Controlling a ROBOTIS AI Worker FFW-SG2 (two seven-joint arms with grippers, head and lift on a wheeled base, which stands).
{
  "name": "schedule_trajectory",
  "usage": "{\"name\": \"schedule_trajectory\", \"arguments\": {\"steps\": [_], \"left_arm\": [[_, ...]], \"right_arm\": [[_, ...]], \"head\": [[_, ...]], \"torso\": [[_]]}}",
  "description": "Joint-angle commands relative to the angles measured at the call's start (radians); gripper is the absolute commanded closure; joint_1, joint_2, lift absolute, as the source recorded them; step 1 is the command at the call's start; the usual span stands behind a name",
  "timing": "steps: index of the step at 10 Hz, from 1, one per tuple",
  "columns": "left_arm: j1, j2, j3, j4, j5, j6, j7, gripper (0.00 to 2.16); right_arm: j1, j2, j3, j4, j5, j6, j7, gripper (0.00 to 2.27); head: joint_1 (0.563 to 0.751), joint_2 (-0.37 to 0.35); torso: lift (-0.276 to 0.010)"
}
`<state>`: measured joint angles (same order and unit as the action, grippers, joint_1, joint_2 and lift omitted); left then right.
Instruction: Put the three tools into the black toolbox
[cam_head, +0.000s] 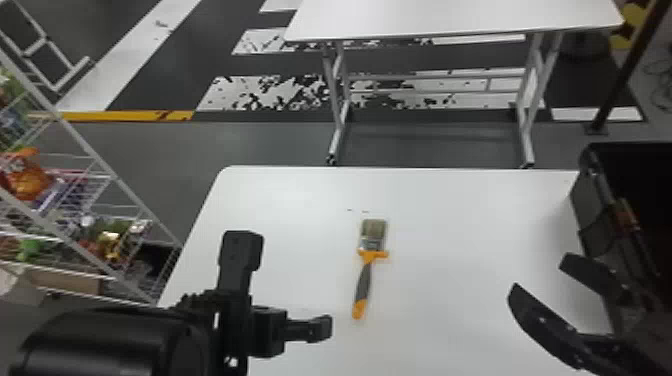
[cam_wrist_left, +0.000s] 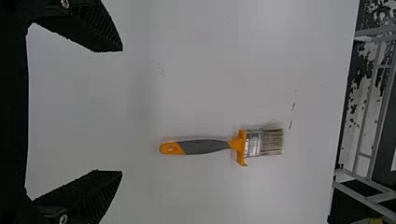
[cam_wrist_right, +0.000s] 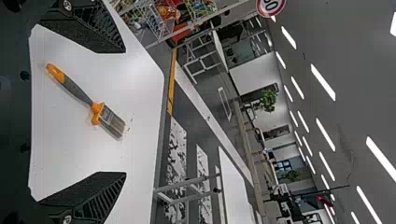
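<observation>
Currently, a paintbrush (cam_head: 367, 272) lies flat on the white table (cam_head: 465, 225) between the robot's two end effectors, nearer the left one. The left end effector (cam_wrist_left: 122, 111) is released, its fingers spread wide with nothing between them. From there the brush is just ahead and a little toward the robot's right. Its long axis runs nearly in line with that end effector's forward direction: orange-and-grey handle pointing back toward the robot, bristles pointing away. The handle's end is the nearest part, just past the fingertips.

The right end effector (cam_head: 542, 275) is also released and empty, fingers parted, well to the right of the brush. Beside it, farther out and to its right, is the black toolbox (cam_head: 591, 202); whether other tools are inside cannot be told.

The step in hand seems to be picking up this brush, probably with the left arm. That would call for a small shift to the right, then lowering and closing across the handle. The brush's alignment suits such a grip; coming in off-centre could nudge the slim handle aside or catch only its end.
</observation>
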<state>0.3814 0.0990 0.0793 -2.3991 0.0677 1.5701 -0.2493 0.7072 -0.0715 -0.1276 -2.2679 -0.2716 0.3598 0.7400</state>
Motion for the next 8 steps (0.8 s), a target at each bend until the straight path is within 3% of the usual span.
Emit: {"name": "schedule_trajectory", "arguments": {"steps": [1,4,5,8], "left_arm": [[-0.079,-0.001,-0.027,0.049,-0.023,0.001,0.002,0.07],[-0.179,-0.004,-0.098,0.207,-0.068,0.001,0.002,0.07],[-0.216,-0.007,-0.138,0.259,-0.103,0.001,0.007,0.07],[-0.348,-0.028,-0.196,0.434,-0.123,0.001,0.041,0.07]], "right_arm": [[0.008,-0.001,-0.001,-0.004,0.000,-0.011,0.001,0.07],[0.009,-0.001,-0.003,-0.004,0.002,-0.023,0.001,0.08],[0.008,-0.001,-0.003,-0.004,0.008,-0.023,-0.001,0.08],[0.003,-0.002,-0.003,-0.002,0.020,-0.023,-0.004,0.08]], "head": [[0.695,0.181],[0.695,0.154],[0.695,0.143],[0.695,0.110]], "torso": [[-0.051],[-0.051],[-0.051],[-0.051]]}}
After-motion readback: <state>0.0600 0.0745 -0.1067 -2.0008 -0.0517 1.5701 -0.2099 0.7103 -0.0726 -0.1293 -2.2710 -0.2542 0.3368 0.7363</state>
